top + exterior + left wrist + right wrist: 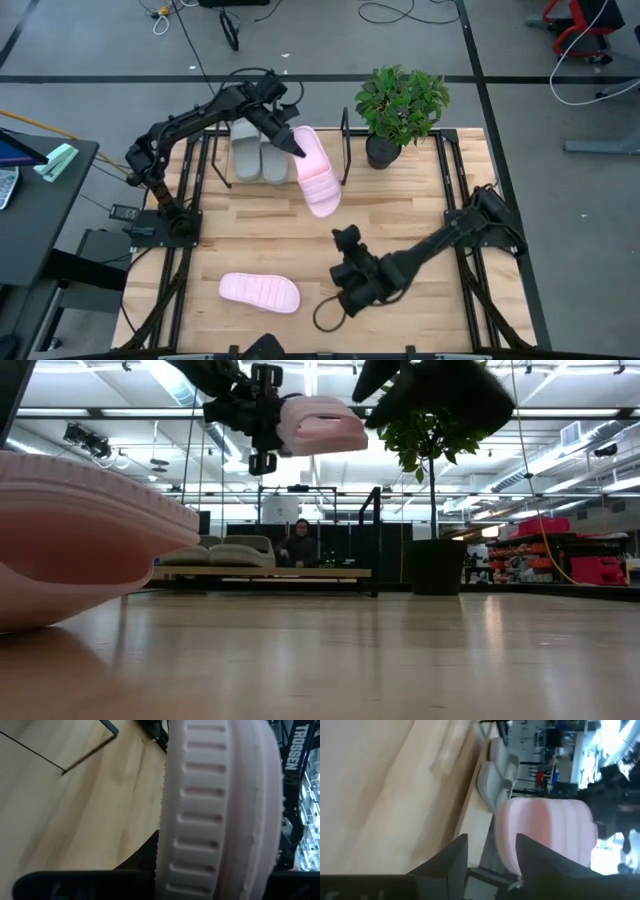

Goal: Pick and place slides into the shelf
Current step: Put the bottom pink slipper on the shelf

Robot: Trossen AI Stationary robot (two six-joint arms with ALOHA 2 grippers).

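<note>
My left claw (287, 137) clamped on a light pink foam slide (317, 172), held in the air beside two grey-green foam slides (259, 158) on the black-framed wooden shelf (345, 150), my right claw (349, 290) parted and empty high over the desk (400, 215), near a second pink slide (259, 292) lying flat

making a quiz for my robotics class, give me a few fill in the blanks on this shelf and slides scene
1. The left gripper holds a ____ slide in the air.
2. The number of grey-green slides already on the shelf is ____.
3. The other pink slide lies on the ____.
4. The dark pot holds a green ____.

Missing words: pink; two; table; plant
</note>
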